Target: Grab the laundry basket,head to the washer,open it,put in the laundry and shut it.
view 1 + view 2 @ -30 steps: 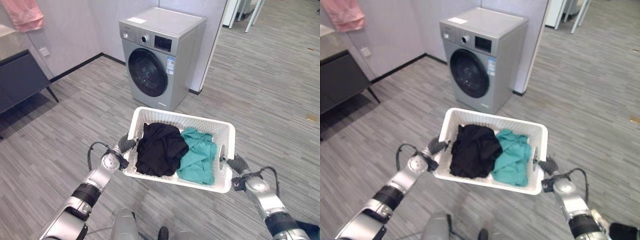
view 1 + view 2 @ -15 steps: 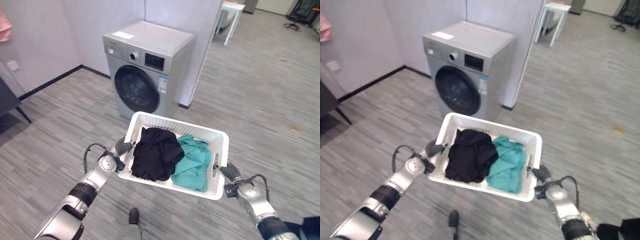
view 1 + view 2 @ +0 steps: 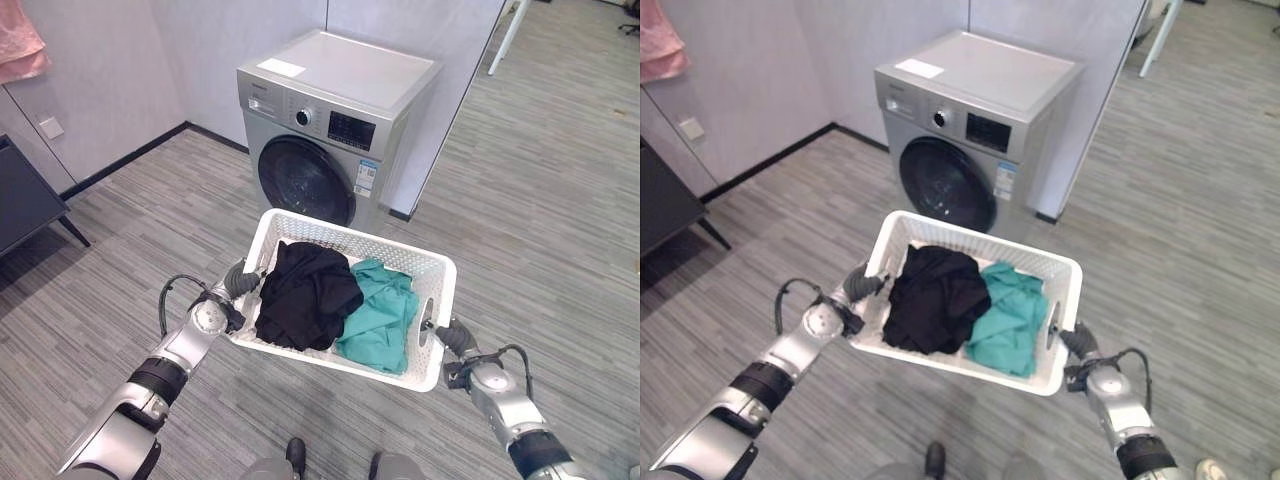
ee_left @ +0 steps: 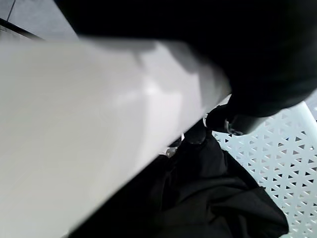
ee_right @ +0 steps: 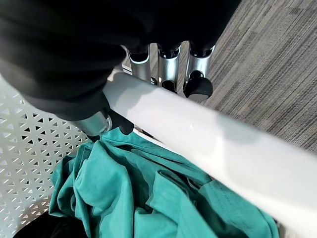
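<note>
I carry a white perforated laundry basket [image 3: 437, 268] in front of me, above the floor. A black garment [image 3: 305, 295] fills its left half and a teal garment [image 3: 385, 310] its right half. My left hand [image 3: 240, 281] is shut on the basket's left rim [image 4: 99, 124]. On the opposite rim [image 5: 208, 148] my right hand [image 3: 447, 338] is shut, fingers [image 5: 166, 62] curled over the edge and thumb inside. A silver front-loading washer [image 3: 340, 130] stands just beyond the basket, its round dark door [image 3: 305, 180] closed.
The washer backs onto a pale wall [image 3: 210, 45]. A dark cabinet [image 3: 25, 200] stands at the left, with pink cloth [image 3: 20, 40] hanging above it. Grey plank floor [image 3: 540, 180] stretches to the right, where a white table leg [image 3: 508, 38] shows at the top.
The whole picture has shifted, so the camera has moved: the washer sits more central and more of the dark cabinet has come into sight. Both hands keep their hold on the basket.
</note>
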Controlling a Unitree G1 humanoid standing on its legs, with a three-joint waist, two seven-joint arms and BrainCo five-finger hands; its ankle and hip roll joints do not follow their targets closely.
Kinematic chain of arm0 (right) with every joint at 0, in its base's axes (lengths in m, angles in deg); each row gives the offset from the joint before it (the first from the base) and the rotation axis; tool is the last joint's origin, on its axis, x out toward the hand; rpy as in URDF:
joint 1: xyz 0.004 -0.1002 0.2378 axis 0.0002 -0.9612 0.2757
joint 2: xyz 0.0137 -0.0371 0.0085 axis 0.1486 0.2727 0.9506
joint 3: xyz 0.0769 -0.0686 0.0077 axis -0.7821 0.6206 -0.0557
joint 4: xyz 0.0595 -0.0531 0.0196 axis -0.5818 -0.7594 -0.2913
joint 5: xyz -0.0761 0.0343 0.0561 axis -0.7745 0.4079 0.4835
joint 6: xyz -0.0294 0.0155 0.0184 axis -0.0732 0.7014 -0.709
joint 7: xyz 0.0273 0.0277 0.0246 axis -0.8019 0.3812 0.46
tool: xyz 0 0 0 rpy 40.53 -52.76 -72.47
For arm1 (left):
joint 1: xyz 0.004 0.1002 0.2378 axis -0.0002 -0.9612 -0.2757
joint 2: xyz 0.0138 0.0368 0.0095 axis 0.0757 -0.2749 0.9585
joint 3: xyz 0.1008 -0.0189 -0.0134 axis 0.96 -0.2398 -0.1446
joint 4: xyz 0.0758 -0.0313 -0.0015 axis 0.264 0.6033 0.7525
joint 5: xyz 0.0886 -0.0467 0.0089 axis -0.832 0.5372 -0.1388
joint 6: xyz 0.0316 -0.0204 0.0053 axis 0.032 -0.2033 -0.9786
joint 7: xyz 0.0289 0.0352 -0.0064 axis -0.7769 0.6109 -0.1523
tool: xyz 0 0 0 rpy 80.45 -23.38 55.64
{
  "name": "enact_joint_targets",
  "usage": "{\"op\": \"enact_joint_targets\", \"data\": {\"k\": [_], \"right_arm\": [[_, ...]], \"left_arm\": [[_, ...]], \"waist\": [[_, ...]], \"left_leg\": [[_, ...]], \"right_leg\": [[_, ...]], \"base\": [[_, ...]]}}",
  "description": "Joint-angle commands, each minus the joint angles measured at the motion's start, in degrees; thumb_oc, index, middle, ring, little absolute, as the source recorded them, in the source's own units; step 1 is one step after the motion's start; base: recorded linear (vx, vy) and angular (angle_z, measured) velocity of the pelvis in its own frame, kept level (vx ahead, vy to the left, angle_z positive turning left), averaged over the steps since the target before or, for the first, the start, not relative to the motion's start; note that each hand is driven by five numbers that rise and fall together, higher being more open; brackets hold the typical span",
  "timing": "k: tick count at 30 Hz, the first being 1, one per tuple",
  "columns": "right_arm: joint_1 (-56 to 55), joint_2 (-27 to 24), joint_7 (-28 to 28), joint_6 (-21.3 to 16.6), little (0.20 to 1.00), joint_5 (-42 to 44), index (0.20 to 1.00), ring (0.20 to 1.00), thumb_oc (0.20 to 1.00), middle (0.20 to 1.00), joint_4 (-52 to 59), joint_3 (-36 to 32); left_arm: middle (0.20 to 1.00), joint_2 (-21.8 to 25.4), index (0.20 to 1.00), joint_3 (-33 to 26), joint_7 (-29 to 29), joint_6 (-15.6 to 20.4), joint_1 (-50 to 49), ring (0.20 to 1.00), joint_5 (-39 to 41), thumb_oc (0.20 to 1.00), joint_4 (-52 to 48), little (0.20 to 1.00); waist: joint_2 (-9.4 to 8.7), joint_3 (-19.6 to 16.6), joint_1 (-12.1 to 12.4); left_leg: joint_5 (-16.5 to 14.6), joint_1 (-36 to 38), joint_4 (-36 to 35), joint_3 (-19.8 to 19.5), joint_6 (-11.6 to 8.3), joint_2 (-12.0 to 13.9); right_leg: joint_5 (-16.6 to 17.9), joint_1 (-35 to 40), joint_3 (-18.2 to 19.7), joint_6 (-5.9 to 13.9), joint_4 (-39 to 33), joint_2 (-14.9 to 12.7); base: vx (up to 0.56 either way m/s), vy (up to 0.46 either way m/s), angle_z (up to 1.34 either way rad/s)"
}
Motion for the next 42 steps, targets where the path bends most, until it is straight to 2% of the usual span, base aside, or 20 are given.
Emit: {"op": "enact_joint_targets", "data": {"k": [1, 2, 8, 16, 17, 24, 33, 36, 37, 38, 39, 41, 42], "right_arm": [[4.11, -3.79, 1.14, -7.42, 0.2, 5.21, 0.2, 0.2, 0.2, 0.2, 3.21, -5.42], [3.61, -3.9, 1.25, -7.37, 0.2, 4.98, 0.2, 0.2, 0.2, 0.2, 3.62, -5.56], [1.07, -4.58, 1.71, -7.49, 0.2, 4.39, 0.2, 0.2, 0.2, 0.2, 5.34, -6.57], [0.41, -4.0, 2.09, -7.15, 0.2, 4.3, 0.2, 0.2, 0.2, 0.2, 4.69, -6.21], [-0.68, 3.44, -3.11, -4.36, 0.2, -6.1, 0.2, 0.2, 0.2, 0.2, -7.03, -0.13], [-0.47, 2.74, -2.9, -4.05, 0.2, -7.35, 0.2, 0.2, 0.2, 0.2, -6.0, -0.24], [-0.42, -1.41, -2.58, -5.14, 0.2, -10.24, 0.2, 0.2, 0.2, 0.2, 4.88, -2.5], [0.15, -2.82, -3.79, -5.2, 0.2, -10.06, 0.2, 0.2, 0.2, 0.2, 6.4, -3.9], [0.2, -2.81, -3.79, -5.19, 0.2, -10.06, 0.2, 0.2, 0.2, 0.2, 6.42, -4.03], [-0.15, -3.15, -4.37, -5.34, 0.2, -9.72, 0.2, 0.2, 0.2, 0.2, 6.95, -5.07], [-0.25, -3.39, -4.59, -5.05, 0.2, -9.81, 0.2, 0.2, 0.2, 0.2, 7.13, -5.39], [-0.14, -3.42, -4.75, -4.87, 0.2, -9.87, 0.2, 0.2, 0.2, 0.2, 7.72, -5.78], [-1.47, -3.05, -4.67, -4.72, 0.2, -8.96, 0.2, 0.2, 0.2, 0.2, 8.62, -7.82]], "left_arm": [[0.2, 0.18, 0.2, -4.96, -2.87, 4.02, 3.85, 0.2, 0.09, 0.2, -1.29, 0.2], [0.2, -0.02, 0.2, -5.32, -3.04, 3.98, 3.32, 0.2, 0.24, 0.2, -1.36, 0.2], [0.2, -0.83, 0.2, -5.12, -2.94, 3.96, 3.05, 0.2, -0.55, 0.2, -1.23, 0.2], [0.2, -0.81, 0.2, -5.18, -2.82, 3.7, 2.67, 0.2, -0.97, 0.2, -1.47, 0.2], [0.2, -4.87, 0.2, -9.82, -7.06, 3.65, -10.96, 0.2, -6.04, 0.2, -8.88, 0.2], [0.2, -4.56, 0.2, -10.59, -6.35, 3.45, -12.31, 0.2, -6.24, 0.2, -8.9, 0.2], [0.2, -3.03, 0.2, -12.47, -6.34, 3.54, -12.75, 0.2, -7.76, 0.2, -9.56, 0.2], [0.2, -3.12, 0.2, -11.19, -6.76, 3.46, -9.7, 0.2, -7.63, 0.2, -8.79, 0.2], [0.2, -3.13, 0.2, -11.09, -6.79, 3.47, -9.48, 0.2, -7.61, 0.2, -8.68, 0.2], [0.2, -3.46, 0.2, -10.78, -6.7, 3.52, -8.58, 0.2, -7.33, 0.2, -8.77, 0.2], [0.2, -3.54, 0.2, -10.84, -6.63, 3.6, -8.65, 0.2, -7.19, 0.2, -8.95, 0.2], [0.2, -3.55, 0.2, -11.1, -6.67, 3.74, -9.17, 0.2, -7.02, 0.2, -9.45, 0.2], [0.2, -3.59, 0.2, -10.65, -6.07, 3.56, -8.59, 0.2, -7.29, 0.2, -9.74, 0.2]], "waist": [[0.8, -3.55, 0.65], [0.62, -4.42, 1.12], [0.05, -5.47, 1.38], [-0.01, -5.81, 1.65], [4.58, -7.67, -1.92], [4.23, -8.17, -1.69], [3.18, -7.66, -1.56], [1.65, -5.22, -1.61], [1.65, -5.25, -1.71], [1.46, -5.25, -2.36], [1.56, -5.15, -2.39], [1.85, -5.23, -1.8], [1.69, -5.37, -2.19]], "left_leg": [[-2.01, -3.49, 4.23, -0.4, -5.31, 8.58], [-1.48, -3.31, 3.1, -0.24, -5.97, 9.01], [-0.65, -3.16, 1.25, -1.36, -7.12, 9.59], [-0.09, -2.9, 1.02, -1.64, -7.56, 10.31], [-0.43, -1.31, -2.36, 2.53, -9.68, 13.19], [-0.8, -0.52, -2.36, 2.9, -9.79, 13.69], [-0.62, -1.41, -1.9, 2.73, -10.03, 14.42], [-2.73, -7.95, 8.21, 3.65, -10.38, 14.22], [-3.17, -8.66, 9.17, 3.38, -10.34, 14.2], [-4.48, -9.88, 11.31, 5.96, -10.25, 15.03], [-4.79, -10.15, 12.56, 6.68, -10.12, 15.17], [-7.67, -10.26, 14.43, 6.51, -8.52, 13.36], [-8.82, -10.19, 14.58, 6.88, -6.51, 11.18]], "right_leg": [[1.9, 7.47, -3.7, 1.41, -3.52, 1.04], [1.54, 9.23, -5.03, 1.5, -6.16, 1.37], [0.63, 12.41, -6.67, 1.15, -9.59, 2.35], [0.41, 13.01, -6.4, 0.61, -10.61, 3.23], [0.46, 9.95, -8.91, 0.89, -8.01, 0.18], [0.68, 10.45, -8.98, 1.06, -9.0, 0.42], [0.47, 10.41, -9.31, 0.91, -9.8, 1.04], [0.66, 10.28, -10.66, 0.62, -9.53, -0.51], [0.65, 10.16, -10.84, 0.65, -9.51, -0.54], [0.71, 10.3, -12.1, 0.92, -9.47, -1.21], [0.67, 10.45, -12.33, 0.92, -9.35, -1.48], [1.81, 10.21, -11.91, 1.8, -8.37, -3.12], [2.66, 9.47, -11.19, 2.3, -4.84, -5.76]], "base": [[0.08, -0.07, -0.07], [0.05, -0.072, 0.02], [0.02, -0.052, 0.09], [0.01, -0.022, 0.03], [0.0, 0.0, 0.0], [0.03, -0.009, 0.0], [0.0, 0.001, 0.0], [-0.13, 0.016, 0.05], [-0.08, 0.085, 0.33], [0.0, 0.136, 0.49], [0.04, 0.216, 0.6], [0.1, 0.332, 0.37], [0.15, 0.483, -0.04]]}}
